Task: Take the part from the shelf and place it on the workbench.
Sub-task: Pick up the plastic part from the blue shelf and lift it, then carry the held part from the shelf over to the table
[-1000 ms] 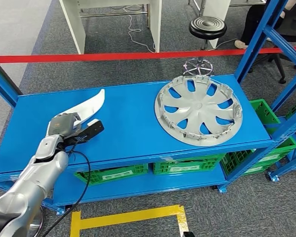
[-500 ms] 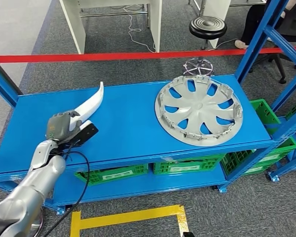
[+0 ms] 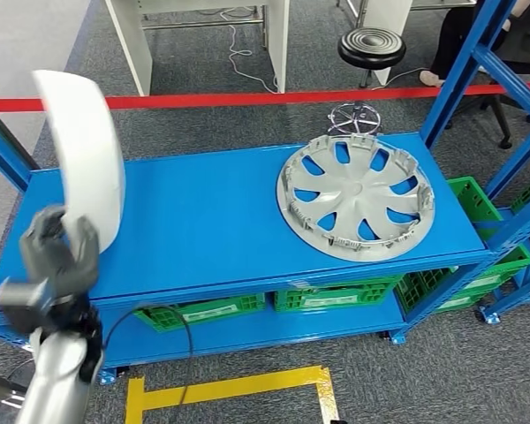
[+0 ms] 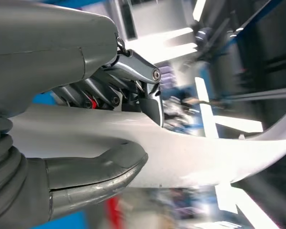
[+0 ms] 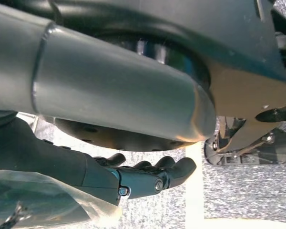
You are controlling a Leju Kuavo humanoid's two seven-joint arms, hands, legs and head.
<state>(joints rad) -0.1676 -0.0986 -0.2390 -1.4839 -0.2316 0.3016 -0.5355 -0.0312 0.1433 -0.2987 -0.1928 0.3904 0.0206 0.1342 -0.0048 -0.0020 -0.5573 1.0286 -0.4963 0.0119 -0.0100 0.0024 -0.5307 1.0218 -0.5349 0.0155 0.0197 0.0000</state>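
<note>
Left hand (image 3: 52, 256) grips curved, glossy white part (image 3: 86, 155) — upright.

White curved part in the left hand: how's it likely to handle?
Probably stiff: the white part stands upright above the left hand without drooping. Likely light, held from one end. Its glossy surface may be slippery, and gripped low it could pivot.

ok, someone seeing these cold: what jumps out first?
The curved white part, held upright by the left robot hand above the left end of the blue shelf; the left wrist view shows fingers wrapped around it. Next, the big silver wheel cover lying flat on the shelf's right end, with green crates on the tier below.
</note>
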